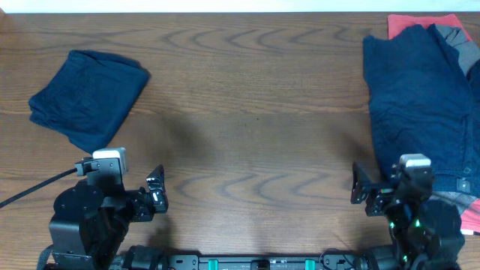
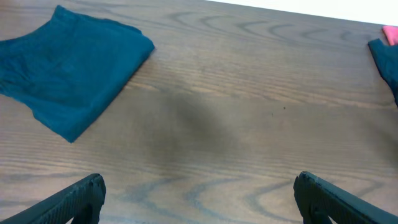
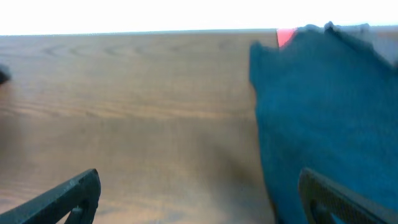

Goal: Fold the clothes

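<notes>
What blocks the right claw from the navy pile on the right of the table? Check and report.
Nothing visible does. The right claw is open over bare table, and the navy garment lies close ahead and to its right. Only wood grain shows between them.

You have a brown wood-grain table [image 1: 247, 112] filling the view, softly lit, with a bright white strip [image 1: 225, 5] beyond its far edge.

Folded navy garment [image 1: 88, 97], unfolded pile [image 1: 420, 97] (far right)
</notes>
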Motion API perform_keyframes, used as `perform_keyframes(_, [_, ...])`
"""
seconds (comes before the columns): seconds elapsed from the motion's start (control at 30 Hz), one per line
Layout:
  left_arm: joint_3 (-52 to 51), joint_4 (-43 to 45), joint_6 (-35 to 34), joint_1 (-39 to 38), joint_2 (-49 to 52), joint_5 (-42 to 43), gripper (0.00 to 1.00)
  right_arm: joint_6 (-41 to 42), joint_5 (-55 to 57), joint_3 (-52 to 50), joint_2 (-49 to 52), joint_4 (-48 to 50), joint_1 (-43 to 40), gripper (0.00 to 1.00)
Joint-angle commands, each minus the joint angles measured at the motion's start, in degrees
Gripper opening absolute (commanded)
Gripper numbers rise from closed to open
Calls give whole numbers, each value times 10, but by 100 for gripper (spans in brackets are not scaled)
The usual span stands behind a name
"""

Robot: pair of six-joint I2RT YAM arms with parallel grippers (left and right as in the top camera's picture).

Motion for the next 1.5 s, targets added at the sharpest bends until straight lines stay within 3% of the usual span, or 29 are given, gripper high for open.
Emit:
perform_keyframes(0.0, [-2,0,-5,1,-1,-7,98,-67,-53,-56,-56,53,-16,99])
perform_keyframes(0.2, [-2,0,-5,1,-1,-7,98,-79,-51,-152,-131,191,-17,99])
perform_keyframes(0.6, [-2,0,-5,1,-1,-7,98,-80,-41,-338,-134,502,-18,99])
perform_keyframes(0.77, [-2,0,-5,1,-1,-7,98,-85,-15,-335,-135,471,-17,99])
perform_keyframes(0.93, [-2,0,-5,1,-1,-7,98,-84,-22,-335,-134,359,-17,99])
perform_keyframes(1.47, [-2,0,-5,1,-1,-7,98,-84,-19,-335,-131,365,-17,99])
